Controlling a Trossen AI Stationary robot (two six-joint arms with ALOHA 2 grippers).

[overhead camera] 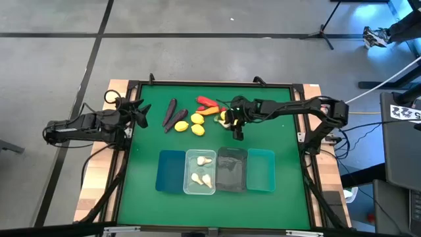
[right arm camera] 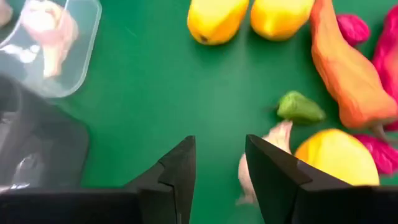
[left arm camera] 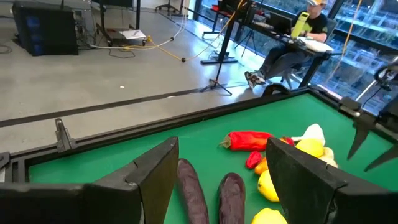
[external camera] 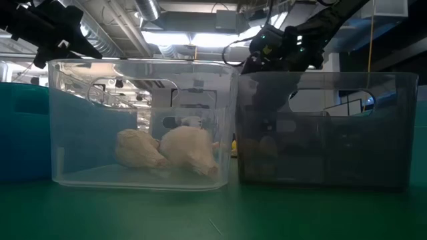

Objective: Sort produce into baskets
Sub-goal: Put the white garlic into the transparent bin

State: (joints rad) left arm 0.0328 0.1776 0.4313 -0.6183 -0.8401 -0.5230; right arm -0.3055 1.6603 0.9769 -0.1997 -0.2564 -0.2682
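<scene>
Right gripper (overhead camera: pixel 237 133) hangs over the green table (overhead camera: pixel 276 131), between the produce pile and the bins, fingers narrowly parted and holding nothing. A garlic bulb (right arm camera: pixel 264 163) lies just beside its fingertips, next to a lemon (right arm camera: pixel 336 155) and an orange pepper (right arm camera: pixel 348 74). Two purple pieces (overhead camera: pixel 174 116) and three more lemons (overhead camera: pixel 197 124) sit further left. Four bins stand in a row: blue (overhead camera: pixel 170 171), clear (overhead camera: pixel 199 172), dark grey (overhead camera: pixel 231 170), teal (overhead camera: pixel 260 170). The clear bin holds garlic bulbs (external camera: pixel 167 150). Left gripper (overhead camera: pixel 139 113) waits at the table's left edge, fingers spread wide, empty.
</scene>
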